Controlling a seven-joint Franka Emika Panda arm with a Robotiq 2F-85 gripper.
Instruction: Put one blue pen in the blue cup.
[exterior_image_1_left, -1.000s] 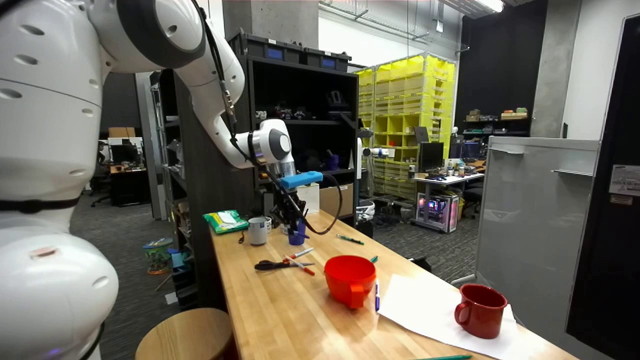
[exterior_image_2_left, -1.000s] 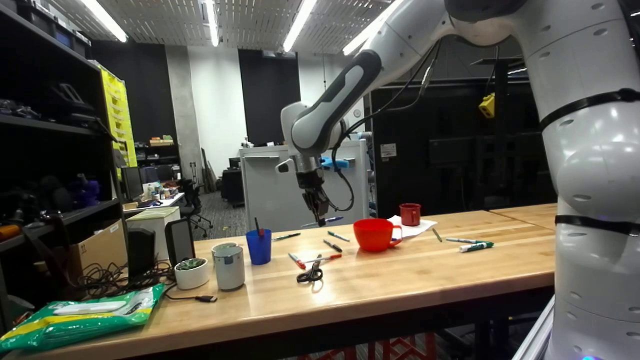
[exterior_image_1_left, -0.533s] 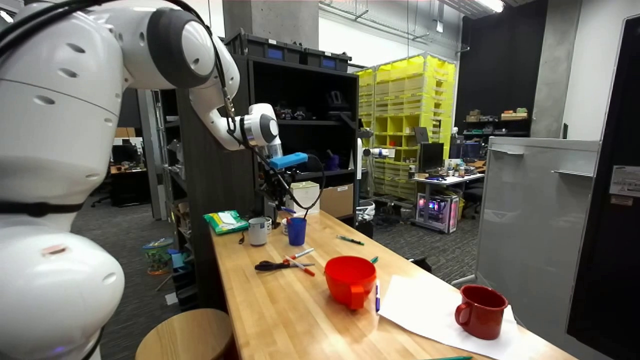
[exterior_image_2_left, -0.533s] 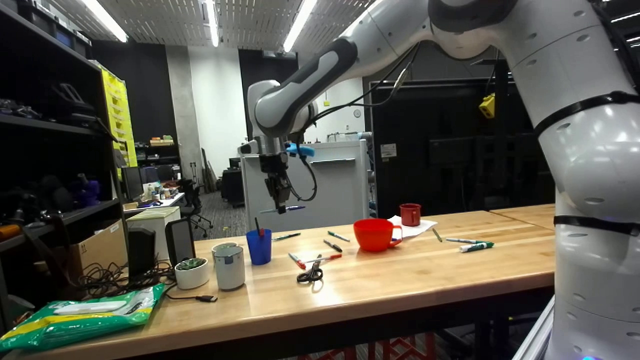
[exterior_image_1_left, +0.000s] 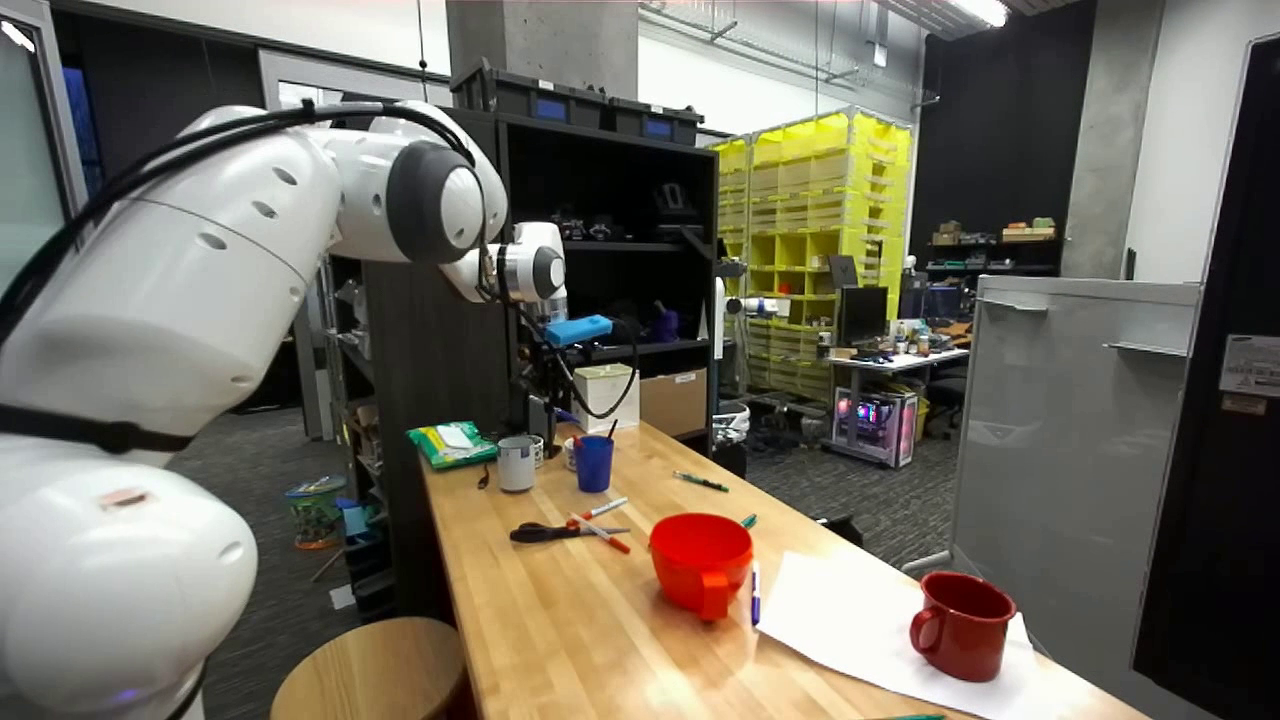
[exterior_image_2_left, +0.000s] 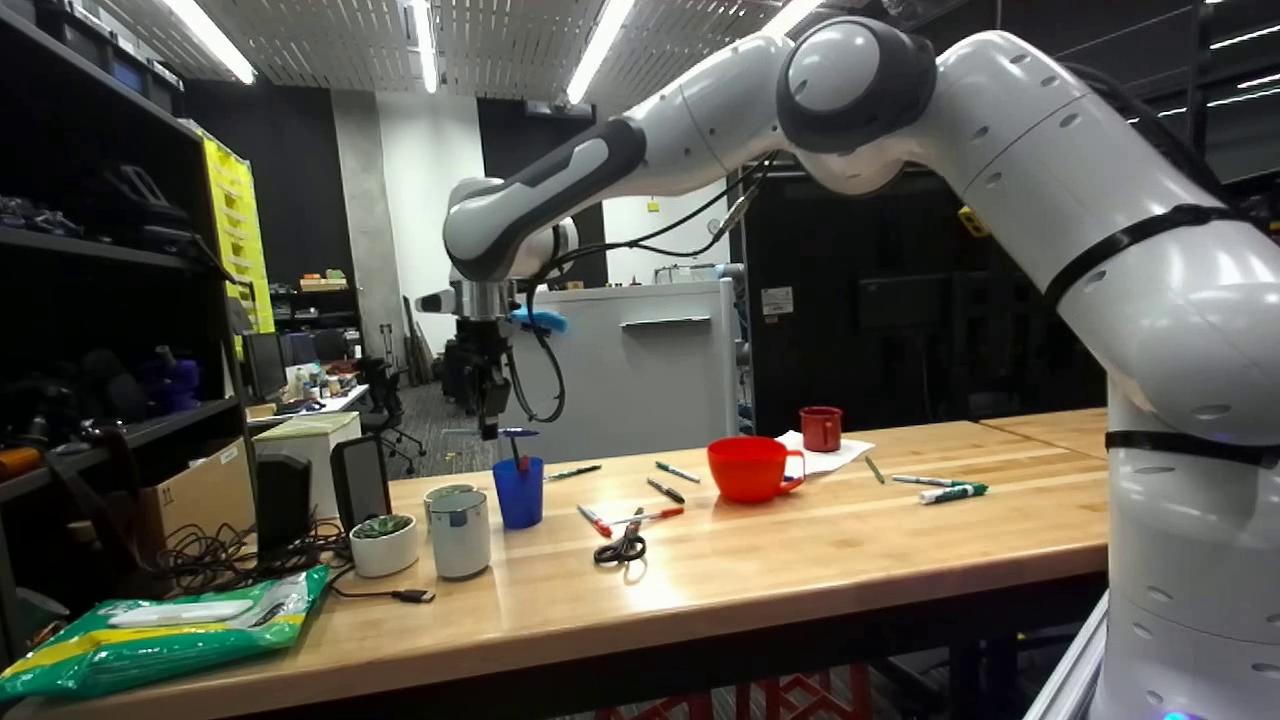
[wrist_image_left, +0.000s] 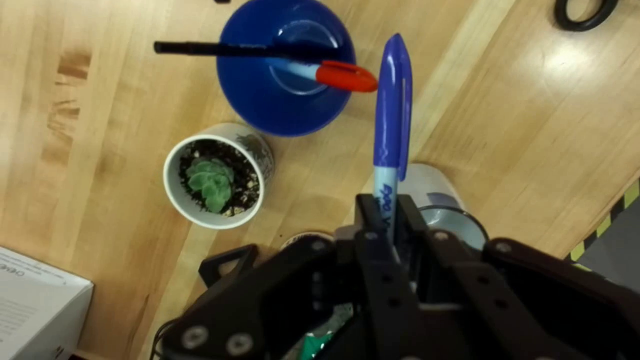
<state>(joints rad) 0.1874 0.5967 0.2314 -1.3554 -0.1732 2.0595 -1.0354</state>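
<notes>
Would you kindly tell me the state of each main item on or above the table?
blue pen: capped, held aloft
fingers: closed on the blue pen
blue cup: upright, holding a black pen and a red pen
red cup: upright
red mug: upright
white cup: upright
plant pots: upright, planted
scissors: flat; open or shut unclear
loose pens: lying down
green pack: flat

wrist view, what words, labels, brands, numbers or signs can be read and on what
"EXPO V", on the blue pen; the end effector hides what may follow.
"CHEM", probably, on the white box; its other print is too small and blurred.
Black pen: faint marks too blurred to read.
</notes>
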